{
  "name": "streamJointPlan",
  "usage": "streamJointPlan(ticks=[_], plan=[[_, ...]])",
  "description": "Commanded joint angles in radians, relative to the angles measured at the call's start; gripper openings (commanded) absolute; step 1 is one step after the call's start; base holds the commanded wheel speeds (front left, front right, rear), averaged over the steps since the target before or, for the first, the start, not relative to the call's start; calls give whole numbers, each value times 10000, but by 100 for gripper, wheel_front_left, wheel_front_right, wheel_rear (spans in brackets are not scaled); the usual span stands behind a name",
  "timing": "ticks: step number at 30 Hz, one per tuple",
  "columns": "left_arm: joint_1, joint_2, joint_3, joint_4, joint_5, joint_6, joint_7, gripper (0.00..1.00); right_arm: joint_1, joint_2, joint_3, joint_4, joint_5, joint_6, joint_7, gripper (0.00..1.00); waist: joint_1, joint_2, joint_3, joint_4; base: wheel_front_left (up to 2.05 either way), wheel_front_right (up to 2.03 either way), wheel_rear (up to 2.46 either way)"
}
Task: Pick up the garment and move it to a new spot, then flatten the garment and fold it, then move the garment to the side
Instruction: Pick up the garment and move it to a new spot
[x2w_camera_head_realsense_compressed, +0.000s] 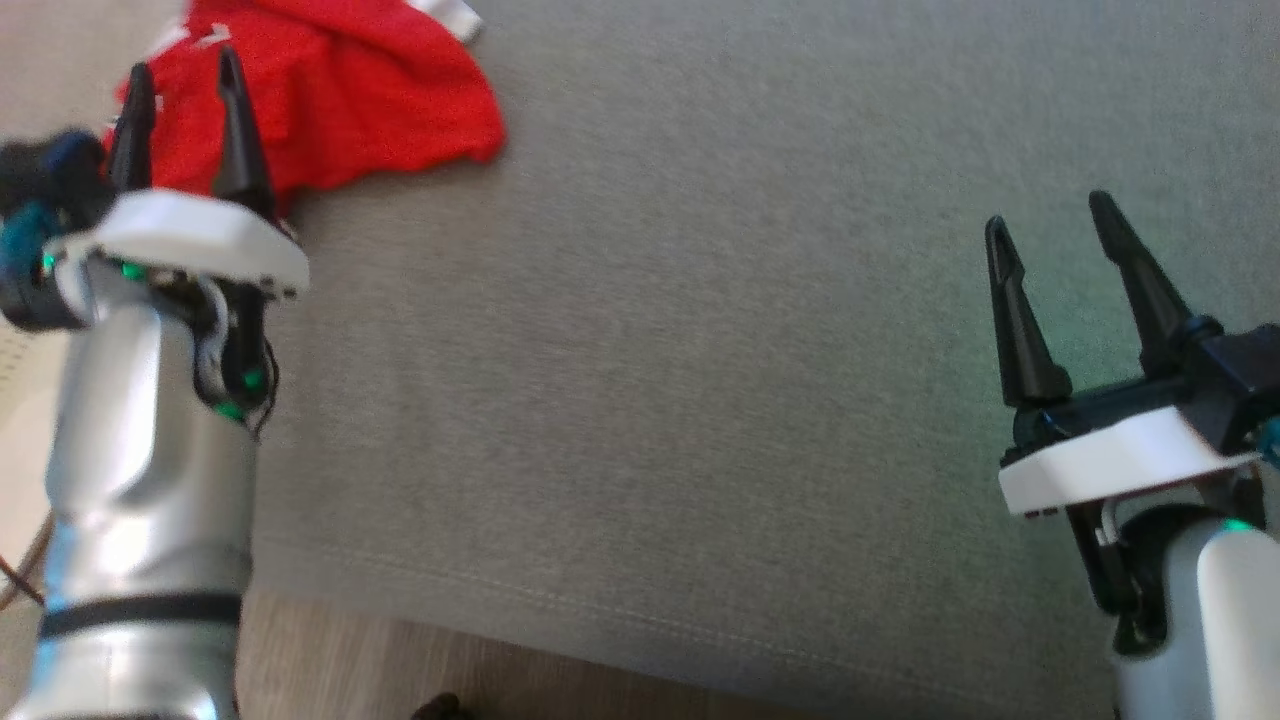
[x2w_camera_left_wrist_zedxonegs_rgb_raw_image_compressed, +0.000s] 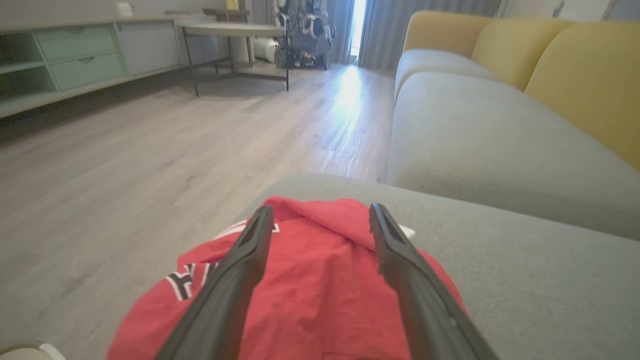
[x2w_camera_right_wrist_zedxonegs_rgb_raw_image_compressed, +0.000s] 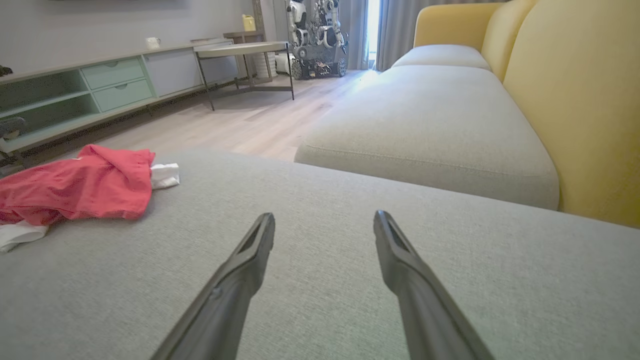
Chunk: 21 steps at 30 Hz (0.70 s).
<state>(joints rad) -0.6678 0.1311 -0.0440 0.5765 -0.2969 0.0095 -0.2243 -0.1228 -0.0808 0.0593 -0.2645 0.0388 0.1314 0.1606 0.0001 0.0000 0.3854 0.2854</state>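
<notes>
Pickup is the step in hand, by my reading, and it is not yet done: the red garment (x2w_camera_head_realsense_compressed: 340, 90) lies crumpled at the far left corner of the grey sofa seat (x2w_camera_head_realsense_compressed: 650, 350), with bits of white trim poking out at its edges. The left gripper (x2w_camera_head_realsense_compressed: 184, 65) hangs over the near part of the heap with its jaws spread wide and nothing between them; whether the tips touch the cloth I cannot tell. The right gripper (x2w_camera_head_realsense_compressed: 1048, 212) is just as wide open and empty — it sits above bare upholstery, well apart from the garment. The next move likely calls for the left fingers to drop onto a raised fold and pinch it firmly, since loose fabric will sag and trail when lifted, then carry it toward the open middle of the seat. Nothing lies on that stretch of cushion to block the way. The main risk is the seat's edge close by, where a weak pinch could let the cloth slide to the wooden floor (x2w_camera_head_realsense_compressed: 400, 660). A yellow backrest (x2w_camera_right_wrist_zedxonegs_rgb_raw_image_compressed: 575, 100), a low table (x2w_camera_right_wrist_zedxonegs_rgb_raw_image_compressed: 242, 48), a pale green cabinet (x2w_camera_right_wrist_zedxonegs_rgb_raw_image_compressed: 100, 85) and another robot (x2w_camera_right_wrist_zedxonegs_rgb_raw_image_compressed: 317, 35) stand clear of the work.
</notes>
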Motion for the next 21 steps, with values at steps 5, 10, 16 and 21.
streamJointPlan(ticks=[5,10,16,21], plan=[[-1610,838,383,2296,-182,-288,654,100,-578,-197,401,-431,-90,-7,-15,100,-1,0,1124,-1004,0,0,0],[-2483,1127,432,4683,-364,-252,1819,100,-748,-163,476,-306,-50,-7,-144,100,-1,0,1332,-1311,0,0,0],[-3100,1409,300,5786,-329,-331,1983,0,-851,-102,303,-143,17,-7,-300,100,-1,0,1269,-1448,0,0,0],[-3358,1739,208,5607,-201,-462,544,0,-886,-70,141,-35,4,-7,-451,100,-1,0,742,-1403,0,0,0]])
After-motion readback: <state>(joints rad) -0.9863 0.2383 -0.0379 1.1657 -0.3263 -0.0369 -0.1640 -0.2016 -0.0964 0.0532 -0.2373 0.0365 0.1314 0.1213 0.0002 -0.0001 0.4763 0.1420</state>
